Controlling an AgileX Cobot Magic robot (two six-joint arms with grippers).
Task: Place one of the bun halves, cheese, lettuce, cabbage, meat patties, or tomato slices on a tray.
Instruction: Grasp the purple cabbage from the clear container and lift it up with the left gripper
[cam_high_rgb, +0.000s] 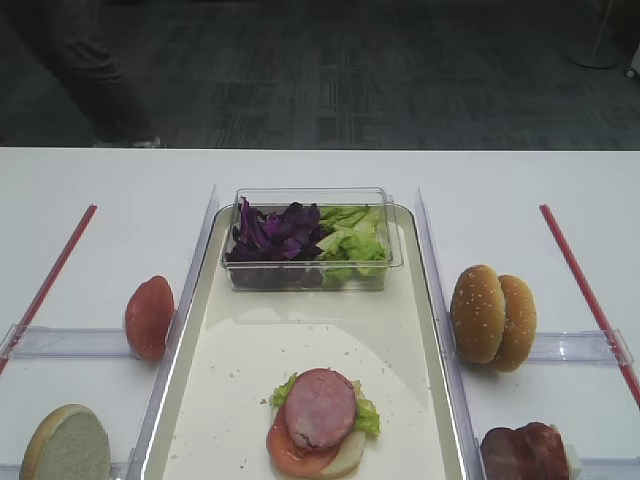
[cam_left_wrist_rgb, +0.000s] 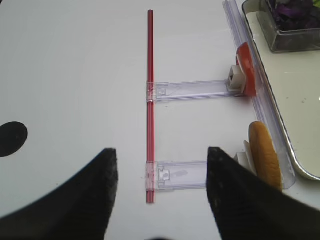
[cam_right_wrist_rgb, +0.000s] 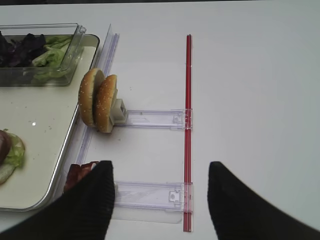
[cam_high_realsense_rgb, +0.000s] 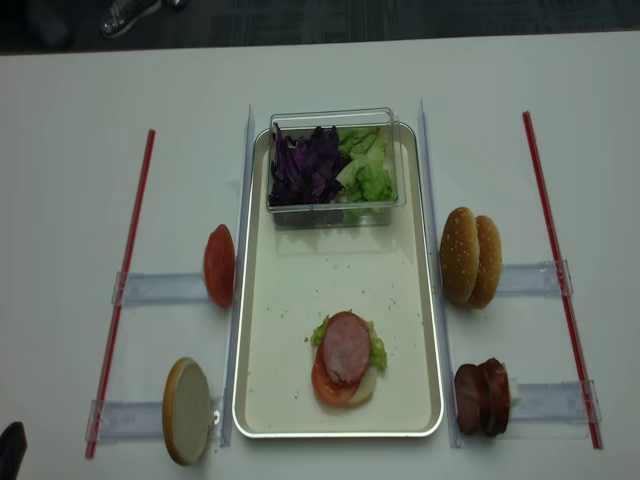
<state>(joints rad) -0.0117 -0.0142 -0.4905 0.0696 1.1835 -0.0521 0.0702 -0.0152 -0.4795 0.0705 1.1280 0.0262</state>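
Observation:
The cream tray (cam_high_rgb: 200, 400) holds a stack: a pink meat round (cam_high_rgb: 320, 405) on a tomato slice (cam_high_rgb: 288, 452), lettuce (cam_high_rgb: 367, 416) and a pale bun half (cam_high_rgb: 347, 458). Cabbage (cam_high_rgb: 275, 235) and more lettuce (cam_high_rgb: 352, 238) fill the clear box at the tray's far end. My left gripper (cam_left_wrist_rgb: 161, 155) hangs open and empty over the table left of the tray, next to a cut bun half (cam_left_wrist_rgb: 265, 155). My right gripper (cam_right_wrist_rgb: 161, 167) is open and empty right of the tray. Its left finger hides part of the dark meat patties (cam_right_wrist_rgb: 77, 175).
Red tomato slices (cam_high_rgb: 150, 318) stand on a clear holder left of the tray, and sesame bun halves (cam_high_rgb: 492, 315) on one to the right. Red strips (cam_high_rgb: 50, 280) (cam_high_rgb: 585, 290) run along both outer sides. Clear rails (cam_high_rgb: 428, 270) border the tray.

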